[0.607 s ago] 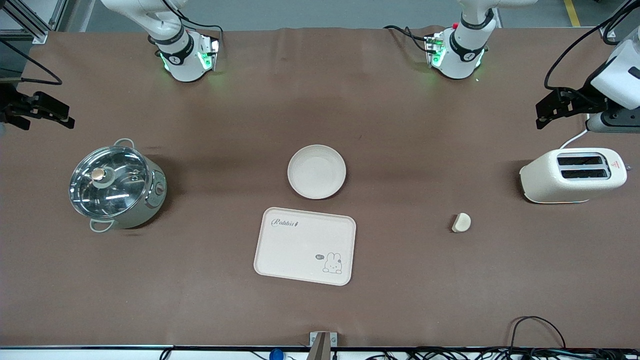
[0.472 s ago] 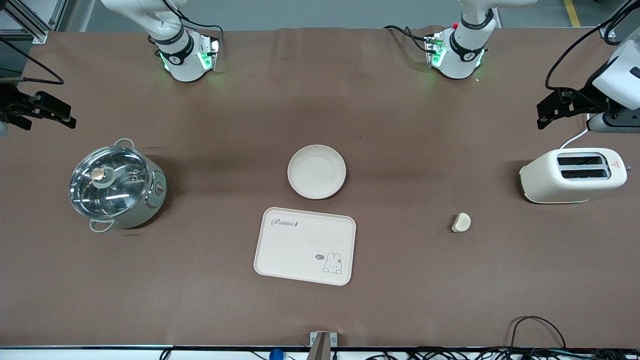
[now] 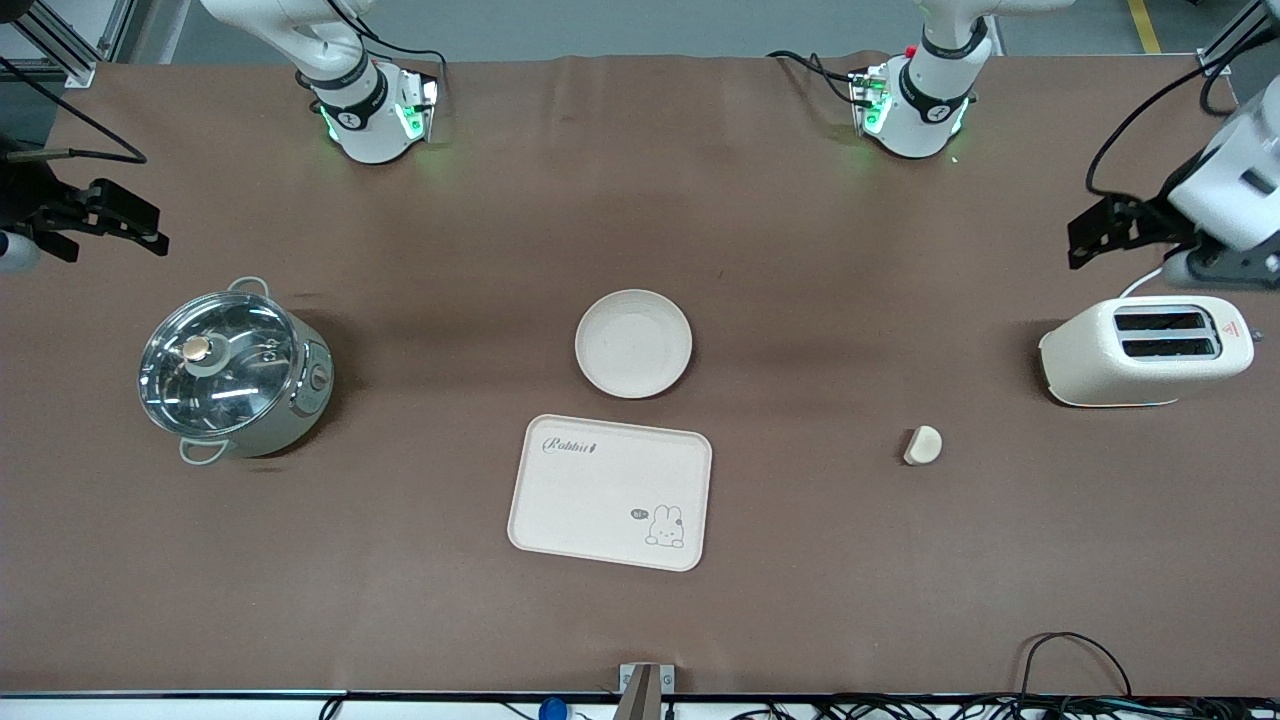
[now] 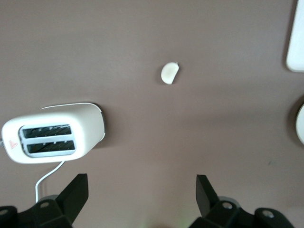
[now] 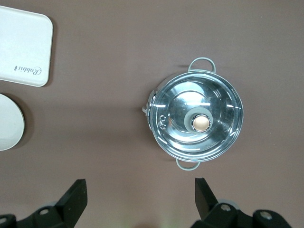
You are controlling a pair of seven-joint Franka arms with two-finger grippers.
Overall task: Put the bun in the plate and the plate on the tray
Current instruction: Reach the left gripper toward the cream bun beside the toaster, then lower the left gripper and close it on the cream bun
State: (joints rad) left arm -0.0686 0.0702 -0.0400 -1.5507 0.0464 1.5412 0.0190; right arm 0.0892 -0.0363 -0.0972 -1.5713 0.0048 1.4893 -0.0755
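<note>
Brown tabletop point(image 3: 800, 250) wide open; bun point(image 3: 923, 445) lies apart from left gripper point(image 3: 1095, 232), spread above toaster point(image 3: 1145, 350); right gripper point(image 3: 125, 222) spread near pot point(image 3: 235, 372).

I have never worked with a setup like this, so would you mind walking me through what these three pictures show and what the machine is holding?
These are two robot arms bolted to a brown table, each ending in a two-finger gripper. The wide picture comes from a high camera facing the robots, so their bases sit along its top. The other two pictures come from cameras on the wrists, looking down past the fingers.

On the table lie a round plate, a rectangular tray with a rabbit drawing nearer the camera than the plate, and a small bun toward the left arm's end, near a white toaster. A lidded steel pot stands toward the right arm's end.

Nothing is held. The left gripper hangs open above bare table beside the toaster, and the right gripper hangs open above bare table by the pot.
</note>
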